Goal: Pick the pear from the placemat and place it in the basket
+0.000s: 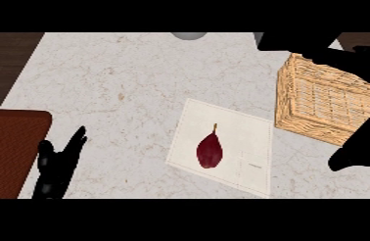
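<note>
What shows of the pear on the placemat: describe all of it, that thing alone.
The pear is dark red and teardrop-shaped. It is broad at its lower end and narrows to a thin stem that points toward the view's top. Its skin looks smooth and whole. It lies on its side on the pale placemat, left of the mat's middle, and touches nothing but the mat. The wicker basket stands apart, up to its right.

The one head view looked steeply down from close above the counter (pixel 108 88), its left edge showing.
</note>
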